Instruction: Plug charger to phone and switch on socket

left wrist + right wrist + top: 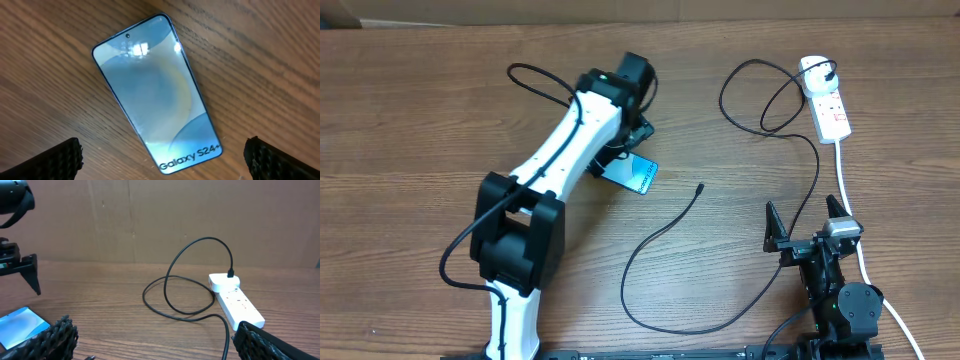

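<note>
Showing wood-grain table, brown board behind; left hand, right hand open, empty.

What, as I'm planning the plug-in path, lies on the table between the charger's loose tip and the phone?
Nothing visible does: only bare table separates the tip of the charger from the phone. The left end effector, open, hangs directly over the phone, though, and could crowd the approach.

The phone lies flat and diagonal on the wooden desk, screen up. The left claw fingertips stand wide apart, clear of its lower end.
</note>
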`<action>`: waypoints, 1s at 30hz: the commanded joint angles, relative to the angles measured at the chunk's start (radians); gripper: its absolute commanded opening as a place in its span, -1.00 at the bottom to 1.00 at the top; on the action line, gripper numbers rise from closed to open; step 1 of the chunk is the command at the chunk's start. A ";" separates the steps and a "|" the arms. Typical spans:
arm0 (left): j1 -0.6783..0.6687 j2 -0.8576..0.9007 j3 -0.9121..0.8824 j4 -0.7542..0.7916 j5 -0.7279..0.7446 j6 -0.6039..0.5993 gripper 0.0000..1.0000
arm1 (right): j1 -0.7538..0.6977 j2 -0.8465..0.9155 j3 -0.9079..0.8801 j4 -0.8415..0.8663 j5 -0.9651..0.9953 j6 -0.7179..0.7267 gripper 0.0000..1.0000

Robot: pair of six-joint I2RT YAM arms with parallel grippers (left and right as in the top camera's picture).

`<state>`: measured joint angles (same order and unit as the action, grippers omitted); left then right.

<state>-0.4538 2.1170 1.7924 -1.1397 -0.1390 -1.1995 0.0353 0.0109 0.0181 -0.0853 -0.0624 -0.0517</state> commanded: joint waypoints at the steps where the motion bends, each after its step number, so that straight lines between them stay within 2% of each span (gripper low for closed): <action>1: -0.013 0.036 0.023 0.002 -0.098 -0.191 1.00 | 0.007 -0.008 -0.010 0.004 0.009 -0.002 1.00; 9: -0.018 0.114 0.023 0.022 -0.056 -0.212 0.99 | 0.007 -0.008 -0.010 0.004 0.009 -0.002 1.00; 15: -0.018 0.137 0.022 0.053 0.007 -0.223 1.00 | 0.007 -0.008 -0.010 0.004 0.009 -0.002 1.00; 30: 0.009 0.185 0.021 0.070 0.063 -0.237 1.00 | 0.007 -0.008 -0.010 0.004 0.009 -0.002 1.00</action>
<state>-0.4637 2.2875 1.7947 -1.0645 -0.0994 -1.4193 0.0353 0.0109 0.0181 -0.0853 -0.0628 -0.0525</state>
